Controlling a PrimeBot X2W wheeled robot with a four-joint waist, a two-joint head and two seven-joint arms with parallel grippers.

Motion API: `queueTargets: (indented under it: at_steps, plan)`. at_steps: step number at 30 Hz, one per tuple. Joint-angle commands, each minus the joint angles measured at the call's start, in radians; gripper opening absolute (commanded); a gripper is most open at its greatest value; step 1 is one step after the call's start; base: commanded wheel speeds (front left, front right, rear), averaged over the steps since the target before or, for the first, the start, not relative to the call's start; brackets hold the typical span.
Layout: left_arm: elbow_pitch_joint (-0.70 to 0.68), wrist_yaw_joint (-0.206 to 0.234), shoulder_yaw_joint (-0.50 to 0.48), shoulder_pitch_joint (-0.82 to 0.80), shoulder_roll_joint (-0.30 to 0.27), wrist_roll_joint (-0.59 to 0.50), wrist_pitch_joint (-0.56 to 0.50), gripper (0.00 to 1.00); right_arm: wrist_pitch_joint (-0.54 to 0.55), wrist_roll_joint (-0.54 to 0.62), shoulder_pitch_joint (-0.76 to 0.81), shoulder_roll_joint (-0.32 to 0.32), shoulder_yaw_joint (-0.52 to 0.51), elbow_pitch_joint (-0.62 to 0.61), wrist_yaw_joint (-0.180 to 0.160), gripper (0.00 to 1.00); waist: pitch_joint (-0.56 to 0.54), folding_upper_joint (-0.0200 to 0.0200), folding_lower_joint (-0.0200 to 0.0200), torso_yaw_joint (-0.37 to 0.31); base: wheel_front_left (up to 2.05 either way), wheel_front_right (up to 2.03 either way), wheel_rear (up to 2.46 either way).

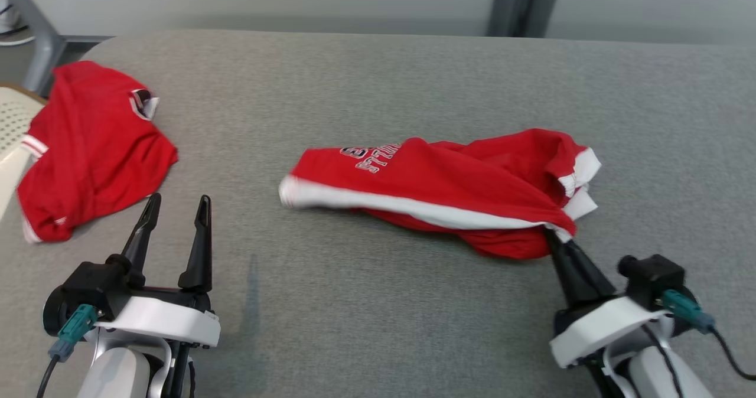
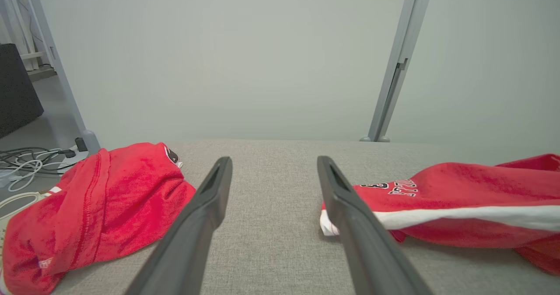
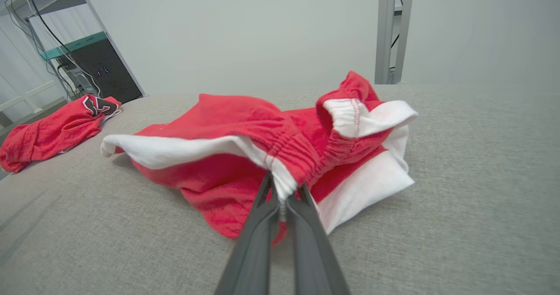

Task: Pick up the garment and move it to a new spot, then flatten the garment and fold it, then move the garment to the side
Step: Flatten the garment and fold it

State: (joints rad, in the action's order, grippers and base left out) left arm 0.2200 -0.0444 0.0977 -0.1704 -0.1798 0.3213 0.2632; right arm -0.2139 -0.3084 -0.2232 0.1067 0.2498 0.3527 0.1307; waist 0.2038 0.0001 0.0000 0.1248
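Nearest, at bottom L of the head view, the L fingers (image 1: 199,232) stand spread wide and released, nothing btwn them, low over bare grey desk (image 1: 378,315). In the L wrist view the same two fingers (image 2: 210,198) fan out over the cloth-covered desk (image 2: 271,225), one tip pointing toward each heap of red. At bottom R the R fingers (image 1: 561,256) are clenched tight on the near R edge of the red shorts (image 1: 449,185). The R wrist view shows it best: the fingers (image 3: 266,203) pinch a gathered bit of the elastic waistband, red cloth w/ white trim bunched right at the tips. The red shorts (image 3: 227,115) lie crumpled a little R of the desk's middle, w/ a long white stripe along the near side, white panels folded out at the R end and some lettering near the L end; that L end looks blurred in the head view. From the L wrist the red shorts (image 2: 459,190) sit just beyond the R-hand finger, print facing up. Well apart from them, at the desk's L edge, a red top (image 1: 94,150) lies rumpled w/ a dark-and-white print at its far side; it also shows in the L wrist view (image 2: 109,198) and, small, in the R wrist view (image 3: 48,133). A cream perforated thing (image 1: 12,126) pokes out under its L side; can't tell what it is. Past the far edge of the desk a grey post (image 1: 522,2) stands against a pale wall, and cables (image 2: 26,159) lie on the floor.
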Motion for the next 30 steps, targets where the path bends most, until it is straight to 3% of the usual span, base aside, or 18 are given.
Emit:
queueTargets:
  at_steps: [1, 8, 15, 16, 17, 30]
  plan:
    - [-0.001, -0.007, -0.008, -0.018, -0.004, -0.005, 0.002, 1.0, 0.006, 0.004, 0.014, 0.019, -0.016, -0.011, 0.0, 0.0, 0.014, -0.0001, 0.0, -0.036, 0.0, 0.0, 0.0]
    - [0.004, -0.023, -0.015, -0.033, 0.007, -0.026, 0.002, 1.0, 0.039, 0.01, 0.068, 0.056, -0.144, -0.034, 0.0, 0.0, 0.032, -0.0001, 0.0, -0.07, 0.0, 0.0, 0.0]
    - [0.017, -0.036, -0.02, -0.047, 0.014, -0.038, 0.002, 1.0, 0.044, -0.001, 0.055, 0.041, -0.141, 0.018, 0.0, 0.0, 0.04, -0.0001, 0.0, -0.081, 0.0, 0.0, 0.0]
    - [0.018, -0.038, -0.021, -0.045, 0.014, -0.04, 0.002, 1.0, 0.042, -0.001, 0.056, 0.037, -0.137, 0.022, 0.0, 0.25, 0.038, -0.0001, 0.0, -0.083, 0.0, 0.0, 0.0]
    - [0.02, -0.04, -0.023, -0.045, 0.014, -0.041, 0.002, 1.0, 0.038, -0.001, 0.058, 0.035, -0.133, 0.023, 0.0, 0.97, 0.035, -0.0001, 0.0, -0.084, 0.0, 0.0, 0.0]
    - [0.027, -0.03, -0.052, 0.031, 0.02, -0.052, 0.002, 1.0, 0.01, 0.034, 0.154, 0.015, -0.19, -0.084, 0.0, 1.0, -0.06, -0.0001, 0.0, -0.11, 0.0, 0.0, 0.0]
